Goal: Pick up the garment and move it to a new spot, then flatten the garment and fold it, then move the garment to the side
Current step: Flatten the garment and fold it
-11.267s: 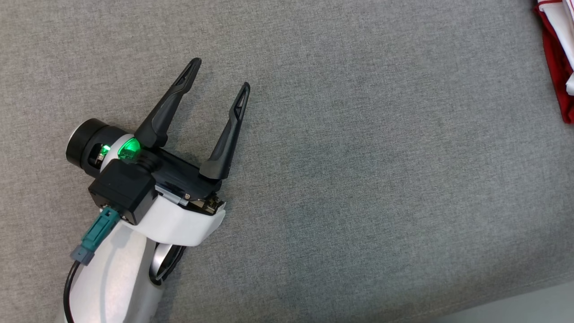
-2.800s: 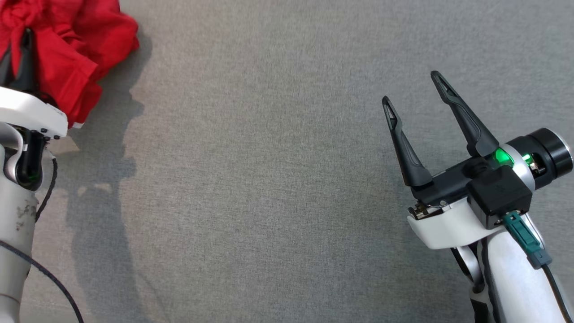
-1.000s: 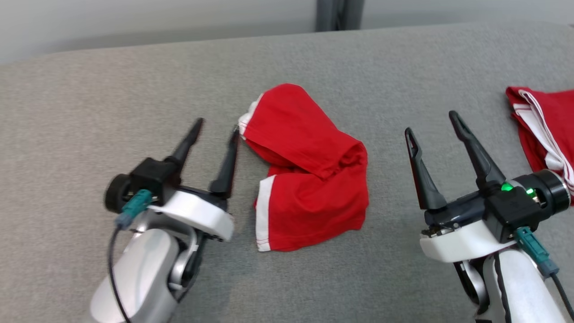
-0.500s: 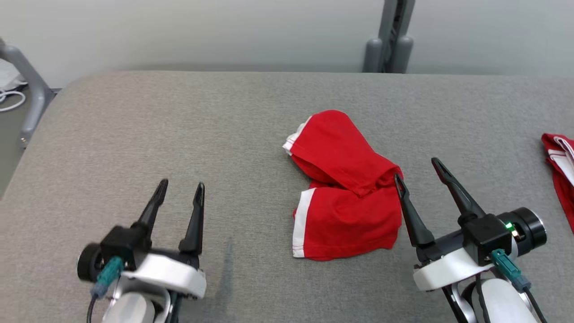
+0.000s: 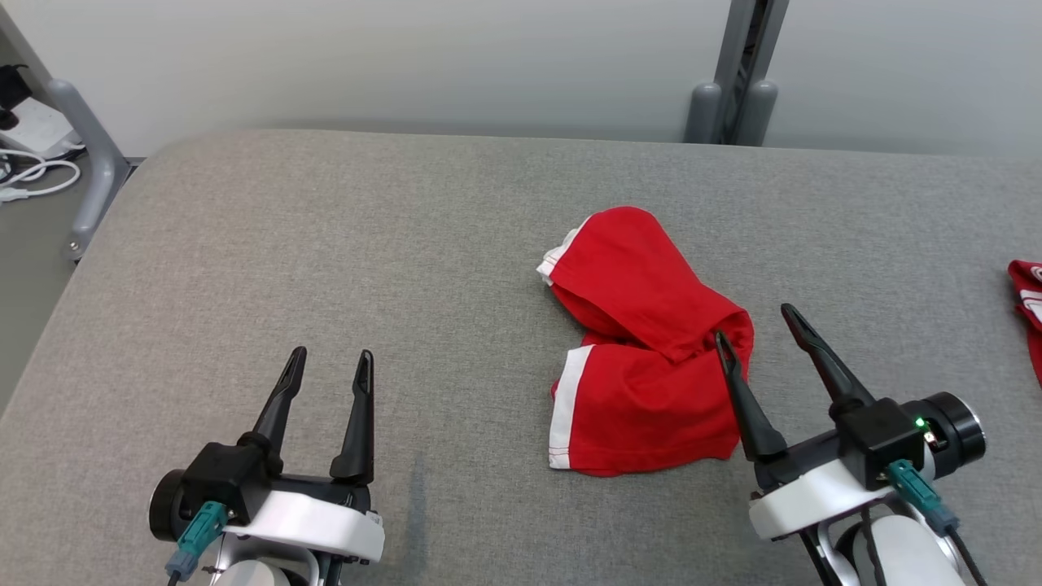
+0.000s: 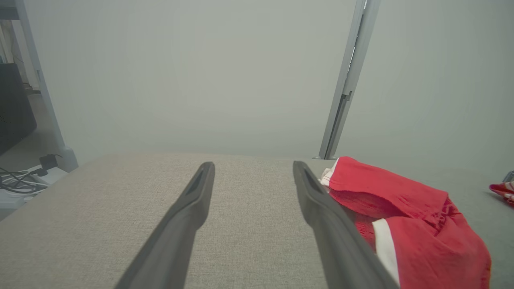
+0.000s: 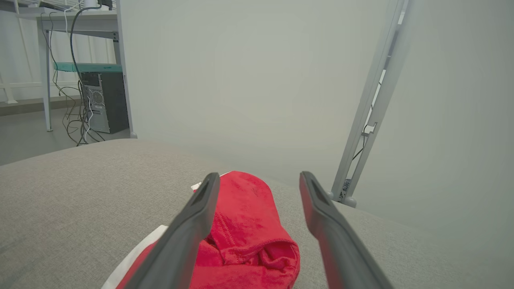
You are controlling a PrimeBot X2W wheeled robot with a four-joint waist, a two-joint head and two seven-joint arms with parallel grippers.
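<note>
Beside right fingers (image 5: pixel 745 399), red garment (image 5: pixel 643 391), ungripped

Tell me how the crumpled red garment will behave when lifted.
The red garment lies in soft folds, so it will likely hang limp and unfold. It looks thin, probably light. Pushed across the grey fabric surface, it would likely bunch, not slide.

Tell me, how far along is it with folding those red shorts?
Early. Apparently done: the red shorts lie loose on the grey padded surface. In hand: nothing gripped; the right gripper stands open at their edge, the left gripper open well aside. To do: they are crumpled, so flattening, folding and moving aside are all ahead.
</note>
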